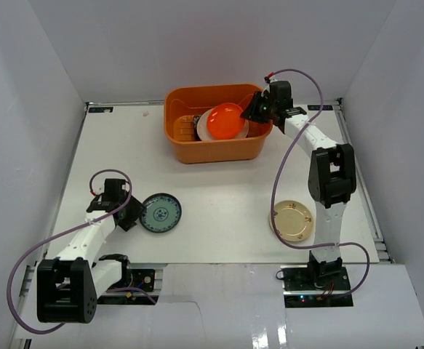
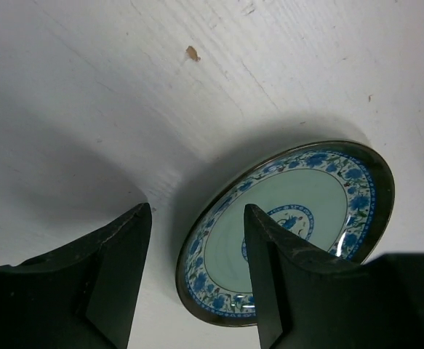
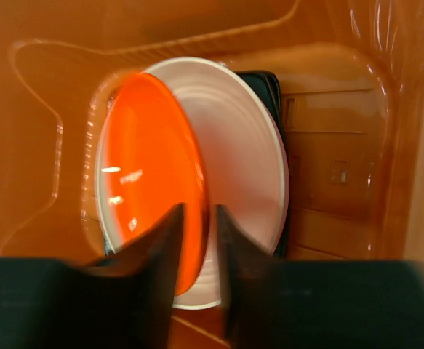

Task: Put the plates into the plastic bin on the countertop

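Observation:
The orange plastic bin stands at the back of the white countertop. In it a red plate leans tilted on a white plate, with a dark plate underneath. My right gripper is over the bin's right end, opening around the red plate's rim. A blue-green patterned plate lies flat at the front left. My left gripper is open at its left rim, one finger over the plate, the other beside it. A cream plate lies front right.
White walls enclose the countertop on three sides. Metal edge rails run along its sides. The right arm's links stand just to the right of the cream plate. A small brown speck lies on the table beyond the left gripper.

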{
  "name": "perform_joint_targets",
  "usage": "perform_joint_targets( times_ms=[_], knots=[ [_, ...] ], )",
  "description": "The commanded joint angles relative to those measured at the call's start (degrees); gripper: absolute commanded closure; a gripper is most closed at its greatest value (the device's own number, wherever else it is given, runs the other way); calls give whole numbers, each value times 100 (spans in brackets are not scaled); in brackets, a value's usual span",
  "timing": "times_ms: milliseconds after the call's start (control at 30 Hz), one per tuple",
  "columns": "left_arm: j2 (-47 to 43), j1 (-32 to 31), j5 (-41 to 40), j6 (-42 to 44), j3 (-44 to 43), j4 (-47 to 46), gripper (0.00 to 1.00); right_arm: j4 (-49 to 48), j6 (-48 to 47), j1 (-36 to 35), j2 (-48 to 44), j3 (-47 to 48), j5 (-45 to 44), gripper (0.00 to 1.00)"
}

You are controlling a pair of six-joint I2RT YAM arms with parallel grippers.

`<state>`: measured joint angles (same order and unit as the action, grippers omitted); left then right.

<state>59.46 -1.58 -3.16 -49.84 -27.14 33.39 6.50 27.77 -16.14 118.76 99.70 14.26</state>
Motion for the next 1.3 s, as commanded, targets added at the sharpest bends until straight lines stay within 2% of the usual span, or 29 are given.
perform_joint_targets(
  times_ms=[0, 33, 67, 100, 133, 167, 233, 267, 300, 333, 367, 400, 433, 500, 533, 667, 733, 867, 967, 1000, 1033, 1100, 1267],
  knots=[
    [83, 35, 193, -166, 217, -411, 36, 166, -105, -38, 33, 646, 85, 64],
    [101, 35, 219, -166, 261, -455, 38, 228, -122, -47, 51, 708, 103, 53],
    [92, 35, 210, -201, 305, -569, 39, 246, -114, -56, -10, 700, 121, 36],
    [75, 35, 202, -218, 392, -631, 40, 194, -114, -47, -89, 648, 147, 31],
    [48, 35, 193, -227, 437, -666, 42, 150, -114, -38, -186, 586, 191, 28],
    [-30, 35, 175, -236, 481, -745, 51, 115, -114, -47, -413, 420, 287, 24],
    [-119, 35, 149, -254, 560, -798, 60, 62, -131, -21, -721, 165, 358, 20],
    [-171, 35, 149, -245, 552, -816, 77, 1, -158, -12, -1149, -54, 402, 20],
    [-285, 35, 149, -219, 551, -816, 88, -104, -132, 14, -1406, -735, 419, 20],
    [-356, 35, 158, -210, 551, -816, 96, -506, -97, 32, -1713, -1185, 454, 20],
    [-426, 35, 175, -192, 551, -816, 100, -814, -35, 50, -2325, -1677, 524, 20],
    [-601, 35, 297, -157, 543, -825, 100, -1035, 87, 93, -2609, -2639, 577, 20],
    [-698, 35, 307, -79, 534, -825, 100, -1376, 123, 111, -2917, -3101, 621, 21],
    [-1092, 27, 596, 18, 429, -790, 100, -1467, 185, 155, -3717, -3928, 578, 22],
    [-1243, 18, 867, 114, 385, -799, 100, -1502, 202, 164, -4007, -4689, 526, 23],
    [-1876, -148, 1545, 422, -228, -720, 100, -1205, 290, 313, -5659, -6144, 157, 24],
    [-1920, -359, 1791, 458, -502, -746, 100, -846, 291, 366, -6257, -6488, -98, 24],
    [-2026, -1017, 1977, 423, -1222, -1088, 100, 803, 229, 392, -7787, -6929, -906, 21],
    [-1702, -1326, 1977, 327, -1882, -1579, 100, 1685, 518, 392, -8552, -7078, -1906, 4],
    [-1518, -1370, 1977, 326, -2231, -1711, 100, 2210, 658, 392, -8693, -7131, -2162, 1],
    [-1290, -1414, 1968, 309, -2426, -1852, 100, 2432, 773, 401, -8964, -7183, -2608, 4],
    [-526, -1581, 1898, 300, -2857, -2002, 100, 2994, 1107, 393, -9168, -7245, -2901, 4],
    [995, -2021, 1310, 440, -4474, -2266, 100, 3401, 1520, 410, -9222, -7272, -3421, 3]
  ],
)
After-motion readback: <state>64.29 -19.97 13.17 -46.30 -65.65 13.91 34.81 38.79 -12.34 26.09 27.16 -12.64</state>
